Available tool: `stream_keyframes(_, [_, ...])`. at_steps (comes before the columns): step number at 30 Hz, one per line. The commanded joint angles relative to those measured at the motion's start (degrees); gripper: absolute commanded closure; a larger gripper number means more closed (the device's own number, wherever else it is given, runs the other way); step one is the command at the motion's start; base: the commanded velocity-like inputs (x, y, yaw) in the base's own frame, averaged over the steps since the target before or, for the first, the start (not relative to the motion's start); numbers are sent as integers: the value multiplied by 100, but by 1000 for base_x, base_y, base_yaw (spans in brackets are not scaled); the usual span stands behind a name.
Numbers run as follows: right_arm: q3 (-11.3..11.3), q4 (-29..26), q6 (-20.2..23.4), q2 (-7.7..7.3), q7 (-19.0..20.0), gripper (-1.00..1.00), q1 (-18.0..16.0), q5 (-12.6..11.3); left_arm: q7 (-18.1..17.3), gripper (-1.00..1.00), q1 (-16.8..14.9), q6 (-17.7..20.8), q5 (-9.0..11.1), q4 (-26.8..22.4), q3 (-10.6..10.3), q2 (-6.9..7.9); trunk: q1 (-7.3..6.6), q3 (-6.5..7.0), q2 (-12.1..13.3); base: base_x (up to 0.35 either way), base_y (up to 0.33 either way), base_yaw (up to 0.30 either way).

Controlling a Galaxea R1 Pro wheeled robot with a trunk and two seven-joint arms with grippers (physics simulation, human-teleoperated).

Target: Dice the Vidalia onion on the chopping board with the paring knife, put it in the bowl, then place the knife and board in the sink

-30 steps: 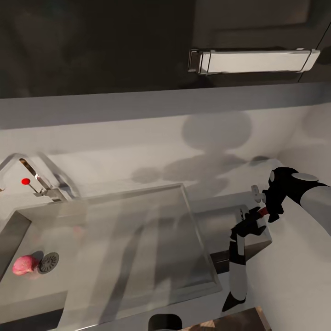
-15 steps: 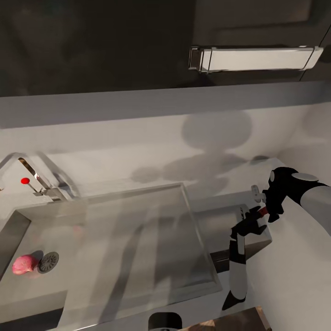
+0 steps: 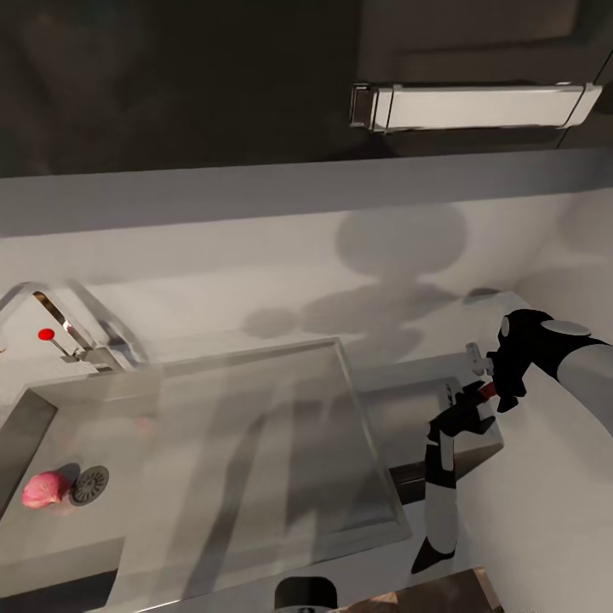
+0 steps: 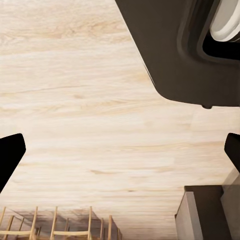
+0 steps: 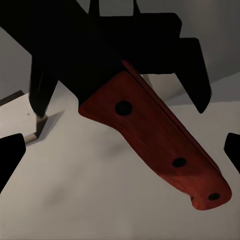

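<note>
The pink Vidalia onion (image 3: 44, 491) lies in the steel sink (image 3: 255, 443) beside the round drain (image 3: 89, 484). The tap's red knob (image 3: 47, 335) stands behind it. My right gripper (image 3: 466, 407) hovers over the pale countertop (image 3: 545, 511) right of the sink and stands open, with its fingertips (image 5: 10, 160) wide apart. Ahead of it the paring knife (image 5: 160, 140) shows a red-brown riveted handle coming out of a black shape. That handle is a small red spot (image 3: 487, 392) in the head view. My left gripper (image 4: 120, 150) is open over the wood floor. The chopping board and bowl are out of view.
A black upper cabinet with a chrome bar handle (image 3: 472, 106) hangs above the pale backsplash (image 3: 255, 255). A slim black-and-white part (image 3: 438, 502) reaches down from the right gripper along the sink's right rim. The robot's dark base (image 4: 170, 50) and chairs (image 4: 60, 230) show by the floor.
The head camera has drifted very slightly. The right arm, the knife and the onion stay where they were.
</note>
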Motion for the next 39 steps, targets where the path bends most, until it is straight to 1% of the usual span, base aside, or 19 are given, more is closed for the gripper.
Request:
stream_keyframes(1, [-13, -19, 60, -4, 30, -100, 0, 17, 12, -100, 3, 26, 2, -14, 39, -2, 3, -14, -9, 0, 0, 0])
stream_keyframes(20, [-15, -19, 68, -13, 22, -100, 0, 10, 12, -100, 3, 26, 2, -14, 39, -4, 3, -33, -9, 0, 0, 0])
stream_keyframes(28, [-15, -19, 73, -13, 21, -100, 0, 14, 12, -100, 3, 26, 2, -14, 39, -7, 3, -75, -9, 0, 0, 0])
stream_keyframes(39, [-15, -19, 84, -13, 21, -100, 0, 13, 12, -100, 3, 26, 2, -14, 39, -9, 3, -85, -9, 0, 0, -25])
